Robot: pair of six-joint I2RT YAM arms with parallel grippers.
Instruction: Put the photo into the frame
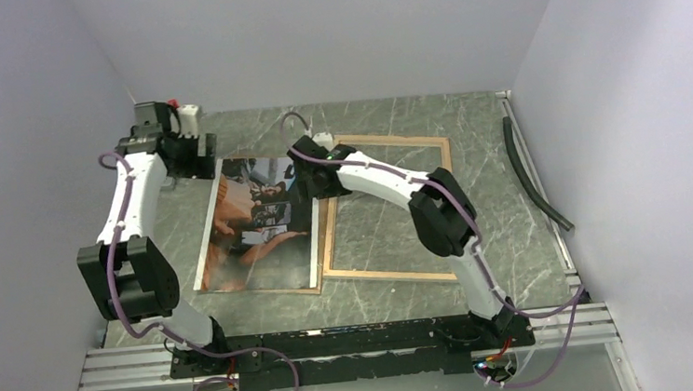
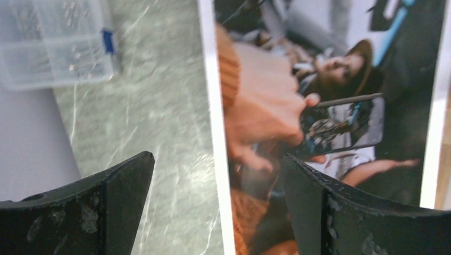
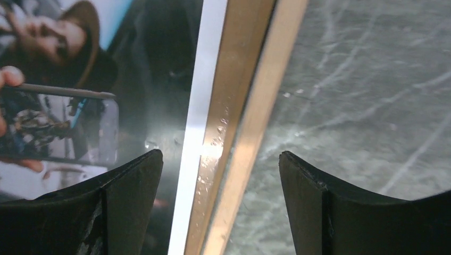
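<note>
This is a robotics lab test cell. Plain pale walls (image 1: 311, 30) box in a green marble-patterned table (image 1: 411, 116) on three sides. An aluminium rail (image 1: 123, 370) along its near edge carries the bolted left arm (image 1: 128, 203) and right arm (image 1: 388, 178), both trailing purple cables (image 1: 294, 379). A clear plastic parts box (image 2: 53, 42) sits at the table's edge against a wall, and a black hose (image 1: 533, 176) lies along the right edge.

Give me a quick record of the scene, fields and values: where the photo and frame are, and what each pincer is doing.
photo: flat on the table, left of the frame, picture side up
frame: flat, wood back rim up, no photo inside
contact: none; brown strip between photo's right edge and the frame's left rail
left pincer: open, over photo's left edge
right pincer: open, over that strip
</note>
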